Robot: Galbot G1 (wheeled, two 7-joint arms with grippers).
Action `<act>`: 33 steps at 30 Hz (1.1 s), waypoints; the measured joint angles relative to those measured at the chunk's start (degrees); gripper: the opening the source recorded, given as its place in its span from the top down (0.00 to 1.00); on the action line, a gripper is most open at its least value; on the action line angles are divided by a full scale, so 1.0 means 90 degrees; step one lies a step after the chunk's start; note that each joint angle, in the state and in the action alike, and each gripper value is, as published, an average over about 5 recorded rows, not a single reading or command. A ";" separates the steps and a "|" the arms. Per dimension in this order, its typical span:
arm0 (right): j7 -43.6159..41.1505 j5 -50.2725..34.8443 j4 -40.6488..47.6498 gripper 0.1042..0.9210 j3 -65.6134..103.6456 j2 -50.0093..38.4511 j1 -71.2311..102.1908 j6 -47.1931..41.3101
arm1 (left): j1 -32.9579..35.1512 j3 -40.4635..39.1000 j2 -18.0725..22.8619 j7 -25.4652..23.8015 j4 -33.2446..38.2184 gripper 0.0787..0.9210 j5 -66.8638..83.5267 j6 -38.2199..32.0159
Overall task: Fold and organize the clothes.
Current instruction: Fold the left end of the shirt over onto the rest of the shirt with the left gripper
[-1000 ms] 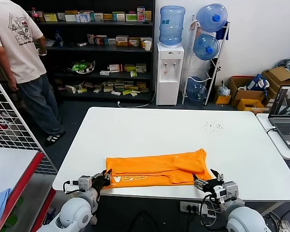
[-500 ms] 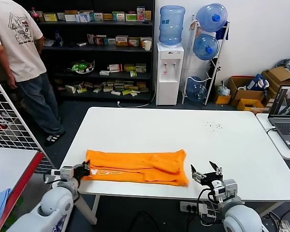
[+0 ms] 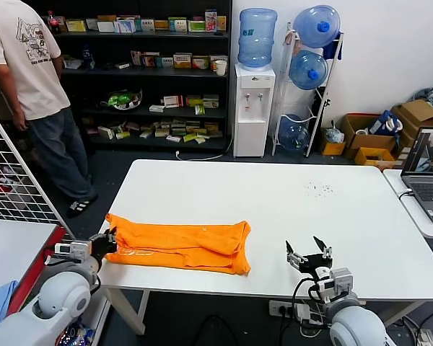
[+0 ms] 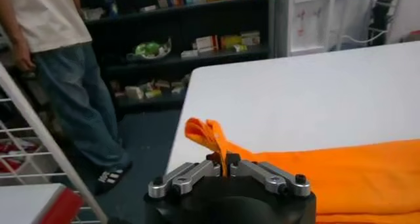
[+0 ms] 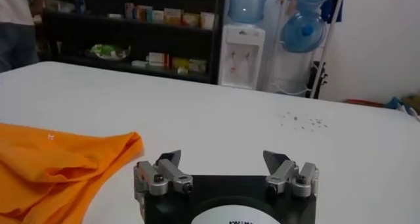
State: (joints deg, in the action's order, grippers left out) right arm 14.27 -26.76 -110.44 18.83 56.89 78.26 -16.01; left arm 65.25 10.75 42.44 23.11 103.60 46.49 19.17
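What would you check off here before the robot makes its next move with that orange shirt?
1. Left gripper has the orange T-shirt pinched at its edge, jaws shut on a bunched fold: ok.
2. Right gripper is clear of the fabric, jaws open, hovering above the white table: ok.
3. Shirt lies wholly on the table: not ok, the held end is at the table's left edge.
4. Shirt lies flat and neat: not ok, wrinkled and bunched at its right end.
5. Person close to the left arm: no.
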 measured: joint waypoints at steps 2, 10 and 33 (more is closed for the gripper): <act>0.0002 0.0057 0.0038 0.12 0.0002 0.0016 -0.0001 0.0025 | -0.0005 -0.0109 0.0122 0.0080 0.0212 0.94 0.0074 0.0046; 0.0020 0.0201 0.0199 0.12 0.0025 0.0129 -0.0089 0.0100 | -0.0213 -0.0730 0.0873 0.0410 0.0654 0.94 0.0269 0.0169; 0.0032 0.0293 0.0442 0.12 0.0031 0.0242 -0.0219 0.0109 | -0.1089 -0.2153 0.3192 0.0857 0.0154 0.87 0.0325 0.0196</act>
State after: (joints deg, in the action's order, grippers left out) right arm 14.56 -24.13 -106.47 19.10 59.07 76.29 -15.04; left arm 55.45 -8.63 71.17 30.82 104.98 49.41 20.93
